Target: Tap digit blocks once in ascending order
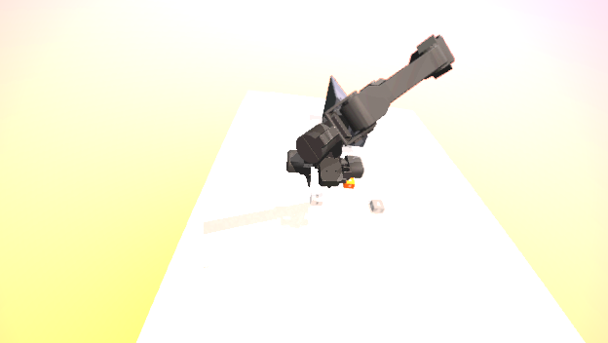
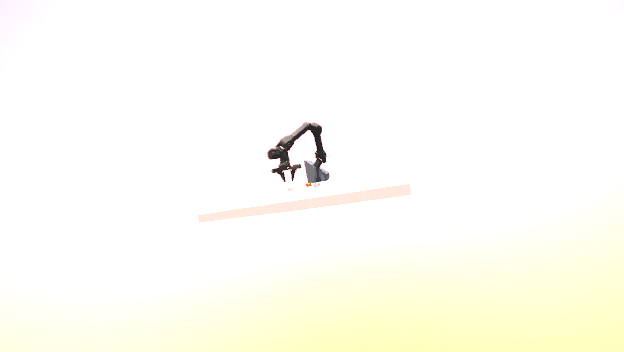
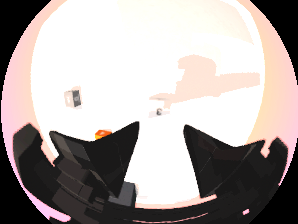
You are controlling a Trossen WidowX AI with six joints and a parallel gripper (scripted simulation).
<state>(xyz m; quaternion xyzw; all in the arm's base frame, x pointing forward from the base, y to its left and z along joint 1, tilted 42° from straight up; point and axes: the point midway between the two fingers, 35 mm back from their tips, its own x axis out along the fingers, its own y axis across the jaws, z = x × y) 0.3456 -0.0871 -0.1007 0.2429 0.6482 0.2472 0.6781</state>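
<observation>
A pale white block (image 1: 316, 199) (image 2: 290, 189) sits below my gripper (image 1: 319, 185) (image 2: 288, 180) (image 3: 161, 124). In the wrist view the block (image 3: 159, 112) shows a small dark digit that I cannot read for certain, just beyond the gap between the fingertips. The gripper is partly open and empty, with its tips a little above that block and not touching it. An orange block (image 1: 349, 184) (image 2: 308, 185) (image 3: 102, 134) is partly hidden by the arm or finger. A greyish-white block (image 1: 377, 206) (image 2: 316, 185) (image 3: 73, 98) stands apart from both; its digit is unreadable.
A grey wedge-shaped body (image 1: 333, 95) (image 2: 312, 172) (image 3: 128, 194) stands at the arm's base. The white table top (image 1: 341, 283) is overexposed, so its edges are faint in places. The arm's pale shadow falls beside the white block.
</observation>
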